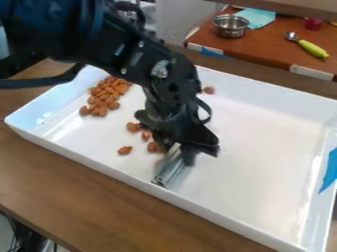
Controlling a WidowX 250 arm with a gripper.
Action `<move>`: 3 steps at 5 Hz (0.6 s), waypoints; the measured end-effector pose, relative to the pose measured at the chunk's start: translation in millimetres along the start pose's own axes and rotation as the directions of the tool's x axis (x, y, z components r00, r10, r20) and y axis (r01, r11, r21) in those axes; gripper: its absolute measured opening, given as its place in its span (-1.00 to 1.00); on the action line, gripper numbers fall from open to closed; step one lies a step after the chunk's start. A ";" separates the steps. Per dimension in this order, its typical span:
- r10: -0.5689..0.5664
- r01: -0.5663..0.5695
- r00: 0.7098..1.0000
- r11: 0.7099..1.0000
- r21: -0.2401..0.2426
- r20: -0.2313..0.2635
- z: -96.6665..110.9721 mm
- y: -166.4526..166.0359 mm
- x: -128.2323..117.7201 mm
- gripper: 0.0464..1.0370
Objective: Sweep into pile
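Almonds (pixel 107 93) — brown, oval, partly heaped

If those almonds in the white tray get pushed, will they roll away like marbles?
Probably not: the almonds look teardrop-shaped rather than round, so they would likely slide or tumble briefly. The tray looks smooth and shiny, so they may skid easily. Being so small, each is probably light.

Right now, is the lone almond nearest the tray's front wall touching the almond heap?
Apart. The camera view shows bare white floor of the tray between the lone almond and the almond heap.
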State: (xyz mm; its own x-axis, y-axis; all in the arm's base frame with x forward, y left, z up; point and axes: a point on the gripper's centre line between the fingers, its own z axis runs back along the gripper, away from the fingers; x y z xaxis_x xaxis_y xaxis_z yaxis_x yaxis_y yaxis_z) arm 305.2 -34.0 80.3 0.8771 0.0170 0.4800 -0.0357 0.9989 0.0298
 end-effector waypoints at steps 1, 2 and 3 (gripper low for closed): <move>-0.026 0.027 1.000 1.000 0.013 -0.009 -6.1 10.8 6.5 -0.33; -0.018 0.018 1.000 0.999 0.040 -0.014 -12.0 31.4 16.6 -0.33; -0.004 0.007 0.999 0.997 0.079 -0.031 -14.5 65.7 14.1 -0.33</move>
State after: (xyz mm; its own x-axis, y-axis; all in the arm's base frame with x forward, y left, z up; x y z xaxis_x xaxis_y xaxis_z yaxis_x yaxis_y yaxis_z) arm 322.2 32.5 76.3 0.8919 0.0143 0.4520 -0.0678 0.9924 0.1025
